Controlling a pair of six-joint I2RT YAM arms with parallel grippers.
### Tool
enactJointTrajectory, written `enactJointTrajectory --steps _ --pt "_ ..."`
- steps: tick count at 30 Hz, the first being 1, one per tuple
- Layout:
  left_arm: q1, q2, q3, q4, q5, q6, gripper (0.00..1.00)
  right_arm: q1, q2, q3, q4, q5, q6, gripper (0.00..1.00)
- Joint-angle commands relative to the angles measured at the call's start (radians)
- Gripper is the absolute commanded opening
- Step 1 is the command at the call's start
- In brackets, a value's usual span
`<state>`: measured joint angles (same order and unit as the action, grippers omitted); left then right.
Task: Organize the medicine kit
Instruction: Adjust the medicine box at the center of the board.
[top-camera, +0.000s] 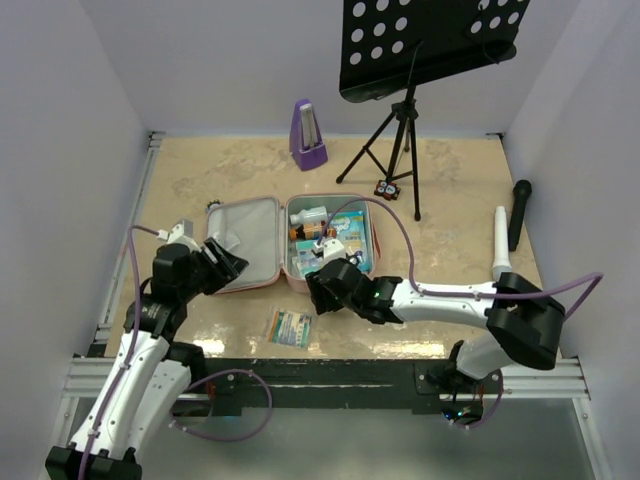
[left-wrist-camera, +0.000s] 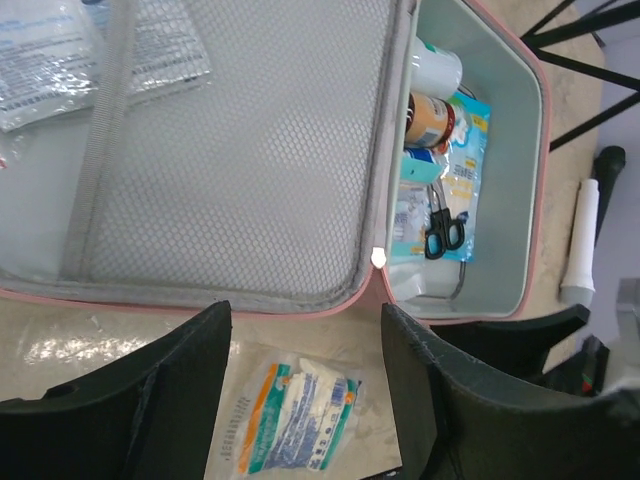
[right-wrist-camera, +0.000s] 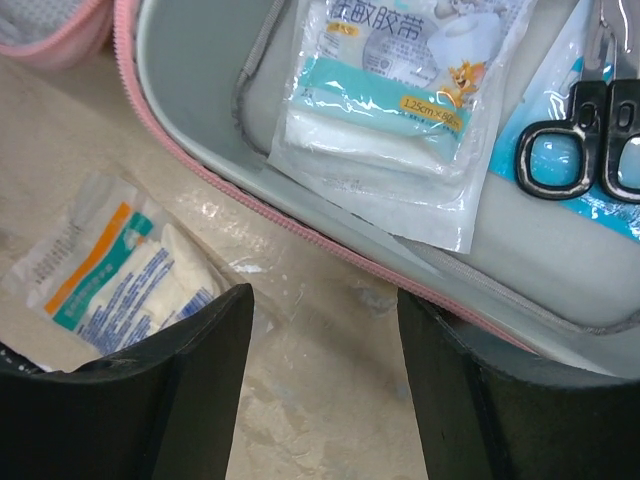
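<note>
pink medicine kit (top-camera: 248, 245) open, packet (top-camera: 290, 326) just outside; left hand (left-wrist-camera: 305, 325) and right hand (right-wrist-camera: 325, 300) wide.

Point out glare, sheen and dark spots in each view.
Top external: sharp, with sheen on the table near the arms. Left wrist: bright glare on the table beside the dark left fingers. Right wrist: packet wrapper glints; right fingers dark, featureless.

Tape packet (right-wrist-camera: 400, 90) in medicine kit (right-wrist-camera: 190, 80) reads 胶带, orange size label unclear

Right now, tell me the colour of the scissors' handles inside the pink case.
Black. The scissors show best in the right wrist view.
</note>
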<state>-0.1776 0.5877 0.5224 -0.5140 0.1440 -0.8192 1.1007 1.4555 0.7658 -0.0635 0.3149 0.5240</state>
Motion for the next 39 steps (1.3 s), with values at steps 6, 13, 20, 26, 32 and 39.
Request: enactJointTrajectory --steps 6,13,20,26,32,39 --pt "-0.002 -0.040 -0.062 0.048 0.146 0.020 0.61 -0.004 0.129 0.134 0.016 0.082 0.034 0.63" --pt "-0.005 -0.008 -0.067 0.046 0.138 0.014 0.46 -0.004 0.209 0.214 0.013 0.087 0.039 0.63" --pt "-0.043 0.053 -0.071 0.048 0.111 0.011 0.13 -0.009 0.264 0.285 0.021 0.067 0.039 0.63" --pt "-0.100 0.090 -0.070 0.035 0.049 -0.008 0.00 -0.019 0.319 0.343 0.037 0.043 0.039 0.63" --pt "-0.123 0.126 -0.078 0.022 -0.020 -0.038 0.03 -0.028 0.355 0.391 0.044 0.027 0.027 0.63" --pt "-0.138 0.204 -0.114 0.061 -0.141 -0.098 0.27 -0.053 0.341 0.394 0.043 0.026 -0.012 0.64"
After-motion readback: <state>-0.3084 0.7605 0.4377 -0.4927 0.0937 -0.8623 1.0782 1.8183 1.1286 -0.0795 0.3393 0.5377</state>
